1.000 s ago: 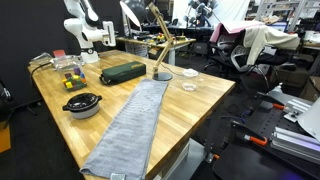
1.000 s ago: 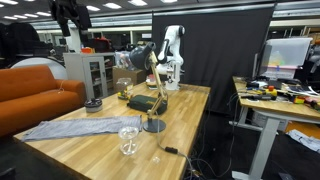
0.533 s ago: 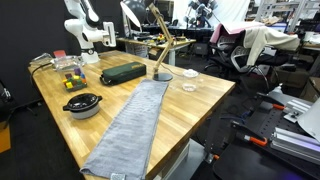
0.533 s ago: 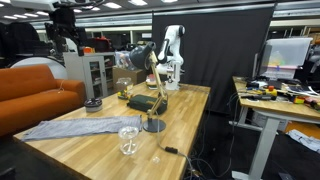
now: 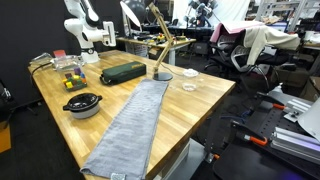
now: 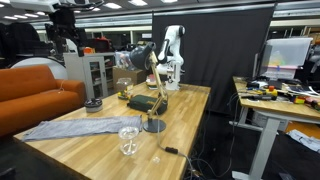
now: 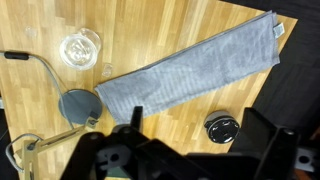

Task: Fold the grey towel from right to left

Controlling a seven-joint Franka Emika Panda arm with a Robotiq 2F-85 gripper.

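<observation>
The grey towel (image 5: 130, 125) lies flat and folded into a long strip on the wooden table, seen in both exterior views (image 6: 75, 127). In the wrist view the towel (image 7: 190, 70) runs diagonally across the table far below. My gripper (image 7: 196, 118) hangs high above the table, open, with nothing between its dark fingers (image 7: 138, 116). It is well clear of the towel. The white arm (image 5: 80, 30) stands at the table's far end.
A black bowl (image 5: 82, 105) sits beside the towel. A dark green case (image 5: 122, 73), a wooden desk lamp (image 5: 160, 50) with a round base (image 7: 79, 104) and a glass dish (image 5: 188, 87) stand near the towel's far end. A small tray of coloured blocks (image 5: 68, 82) sits by the case.
</observation>
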